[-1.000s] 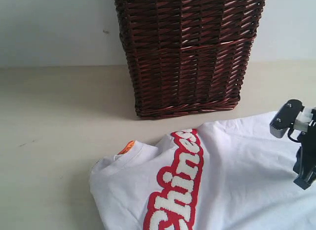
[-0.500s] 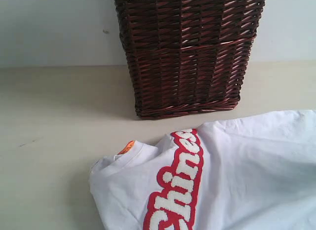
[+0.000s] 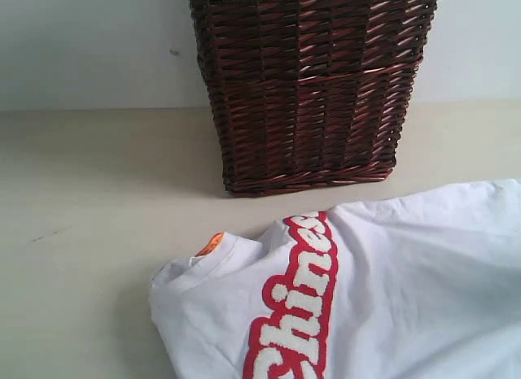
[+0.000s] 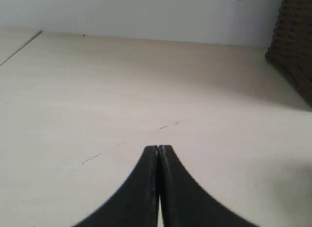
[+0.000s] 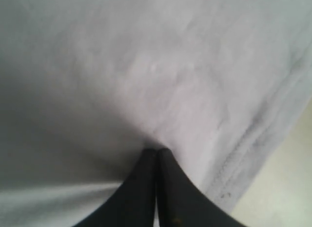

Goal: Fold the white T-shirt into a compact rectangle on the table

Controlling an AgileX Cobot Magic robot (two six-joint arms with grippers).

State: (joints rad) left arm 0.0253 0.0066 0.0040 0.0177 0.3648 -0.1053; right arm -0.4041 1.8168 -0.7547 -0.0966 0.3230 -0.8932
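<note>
— Where's the shirt [image 3: 391, 289] lying?
— On the table [image 3: 89, 192], by the basket [image 3: 309, 94]. My right gripper [image 5: 157, 150] is pinching its cloth near the hem; my left gripper [image 4: 158, 148] is hovering closed, empty. I'm planning a low, even pull.

Right gripper [image 5: 156, 150] gone from exterior view, white T-shirt [image 3: 391, 289] seemingly nudged slightly rightward
</note>
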